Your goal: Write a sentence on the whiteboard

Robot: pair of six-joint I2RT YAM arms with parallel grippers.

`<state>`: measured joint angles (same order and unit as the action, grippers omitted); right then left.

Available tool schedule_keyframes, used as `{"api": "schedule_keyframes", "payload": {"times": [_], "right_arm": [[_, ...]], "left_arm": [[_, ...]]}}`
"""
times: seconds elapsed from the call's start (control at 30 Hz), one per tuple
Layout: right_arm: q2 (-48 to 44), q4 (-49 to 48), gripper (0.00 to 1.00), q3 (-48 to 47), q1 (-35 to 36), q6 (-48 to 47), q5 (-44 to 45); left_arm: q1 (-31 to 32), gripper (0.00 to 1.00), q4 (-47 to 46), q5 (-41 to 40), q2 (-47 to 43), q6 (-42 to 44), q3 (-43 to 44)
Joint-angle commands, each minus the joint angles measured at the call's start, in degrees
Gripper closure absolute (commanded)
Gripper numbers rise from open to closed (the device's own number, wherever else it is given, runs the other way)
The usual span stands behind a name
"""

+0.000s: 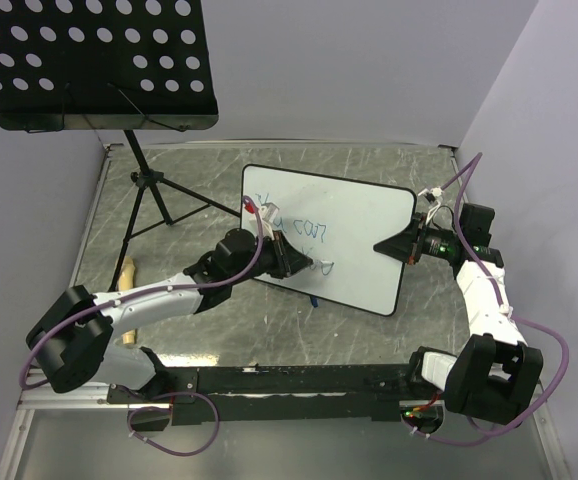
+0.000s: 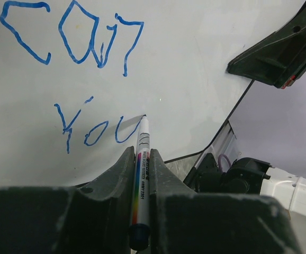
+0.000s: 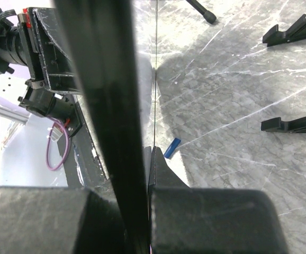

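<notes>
Whiteboard sentence is half done: left gripper clamped on marker at second-line "You", right gripper pinching the board's right edge, next word probably goes rightward.

black perforated music-stand tray — far left, on a tripod, grey marbled tabletop, small blue piece on it, tan wooden stick — at left

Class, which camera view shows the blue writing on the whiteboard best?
Left wrist view: the blue writing is large and legible, the marker tip at its final letter. Top external shows it small and faint; right wrist shows only the whiteboard edge-on, no writing.
</notes>
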<state>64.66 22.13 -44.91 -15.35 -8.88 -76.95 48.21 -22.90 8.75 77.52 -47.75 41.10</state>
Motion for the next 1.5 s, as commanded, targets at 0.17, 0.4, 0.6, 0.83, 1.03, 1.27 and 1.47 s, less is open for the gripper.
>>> {"api": "schedule_keyframes", "payload": {"times": [0.17,0.4,0.6,0.83,1.03,1.27,1.47], "right_arm": [[-1.0,-1.5,1.00,-4.0,0.2,0.0,-13.6],[-1.1,-1.7,1.00,-3.9,0.2,0.2,-13.5],[-1.1,-1.9,1.00,-3.8,0.3,0.4,-13.5],[-1.1,-1.9,1.00,-3.8,0.2,0.4,-13.6],[-1.2,-1.9,1.00,-3.8,0.2,0.4,-13.7],[-1.1,-1.7,1.00,-3.9,0.2,0.1,-13.6],[-1.1,-1.4,1.00,-4.0,0.2,0.0,-13.8]], "left_arm": [[-0.3,0.99,-1.2,-0.9,0.4,-0.1,-0.4],[-0.3,0.99,-0.4,0.3,-0.3,-0.4,-2.3],[-0.2,0.99,0.0,1.8,0.5,-0.2,-2.4],[0.0,0.99,0.5,4.4,2.8,0.1,-1.4],[0.3,0.99,-0.2,5.4,3.8,0.2,-0.8],[0.2,0.99,-4.9,6.6,0.5,-1.6,-1.6],[-0.6,0.99,-5.7,6.6,-5.4,-3.1,-2.5]]}}
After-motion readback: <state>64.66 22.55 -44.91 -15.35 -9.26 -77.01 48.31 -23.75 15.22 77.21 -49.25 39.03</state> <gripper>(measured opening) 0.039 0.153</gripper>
